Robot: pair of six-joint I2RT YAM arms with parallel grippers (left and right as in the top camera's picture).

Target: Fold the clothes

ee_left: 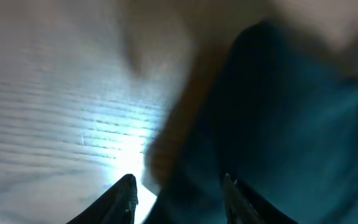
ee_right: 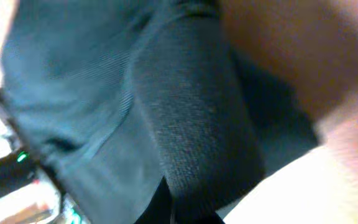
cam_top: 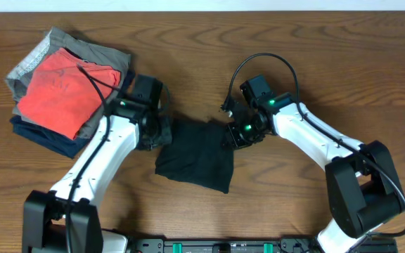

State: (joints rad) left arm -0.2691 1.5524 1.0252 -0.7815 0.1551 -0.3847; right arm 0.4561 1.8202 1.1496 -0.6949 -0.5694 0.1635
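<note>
The black shirt (cam_top: 195,154) lies in a compact folded shape in the middle of the wooden table (cam_top: 308,49). My left gripper (cam_top: 162,133) is at its upper left corner. In the left wrist view its fingers (ee_left: 179,193) are apart, with the edge of the dark fabric (ee_left: 291,124) lying between them. My right gripper (cam_top: 232,135) is at the shirt's upper right corner. In the right wrist view its fingers (ee_right: 188,210) are closed on a bulging fold of the black fabric (ee_right: 191,124). No lettering or collar shows.
A pile of folded garments stands at the back left: a red one (cam_top: 62,88) on top, grey (cam_top: 111,56) beneath and navy (cam_top: 48,137) at the bottom. The left arm runs close beside this pile.
</note>
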